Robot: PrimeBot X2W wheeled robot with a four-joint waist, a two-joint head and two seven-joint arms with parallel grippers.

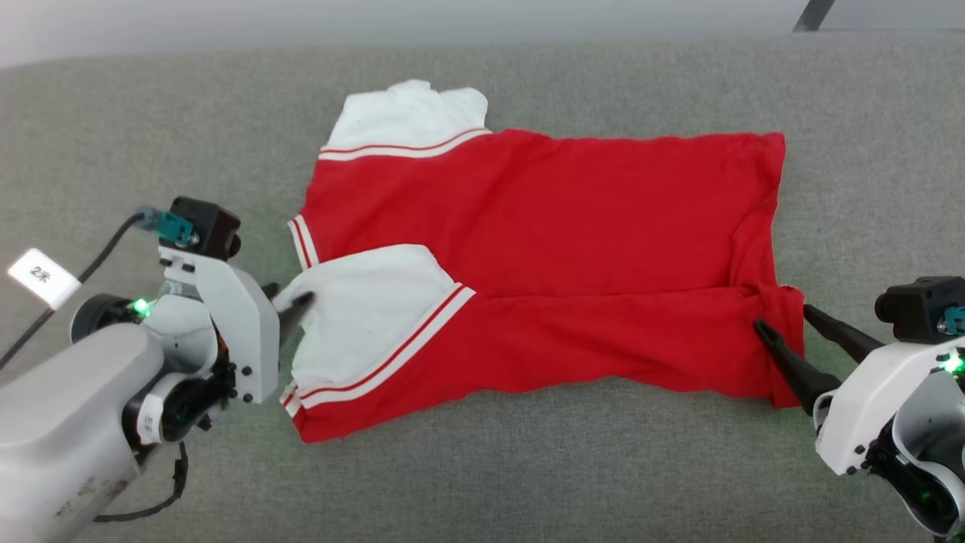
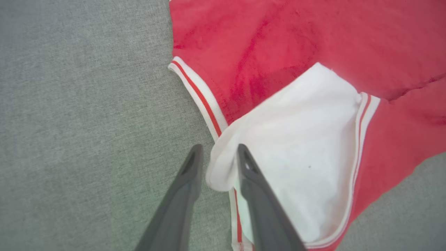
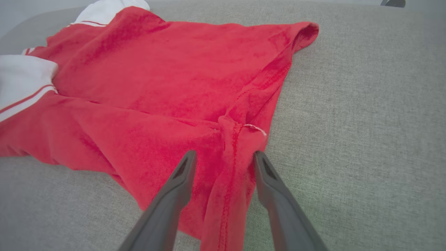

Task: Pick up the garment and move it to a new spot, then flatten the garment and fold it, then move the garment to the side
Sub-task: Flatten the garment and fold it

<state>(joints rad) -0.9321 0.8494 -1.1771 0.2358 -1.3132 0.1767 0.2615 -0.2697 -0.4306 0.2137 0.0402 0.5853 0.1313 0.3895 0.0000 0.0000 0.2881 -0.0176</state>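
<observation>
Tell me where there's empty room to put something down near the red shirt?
Bare grey fabric surface runs along the near edge of the red jersey with white sleeves, and another band lies beyond its far edge. It's crowded at the white sleeve by the left gripper and the hem corner by the right gripper.

There is one red jersey (image 1: 543, 226) and one grey upholstered surface (image 1: 151, 136). The jersey shows two white sleeve panels: a far sleeve panel (image 1: 411, 113) and a near sleeve panel (image 1: 369, 317). There are two grippers, the left gripper (image 1: 290, 298) and the right gripper (image 1: 782, 317), each with two long dark fingers (image 1: 791, 369), so four in all. There are two black wrist cameras, the left camera (image 1: 207, 226) and the right camera (image 1: 916, 305). There is one white tag (image 1: 43, 277) and two black cables (image 1: 105, 253).
</observation>
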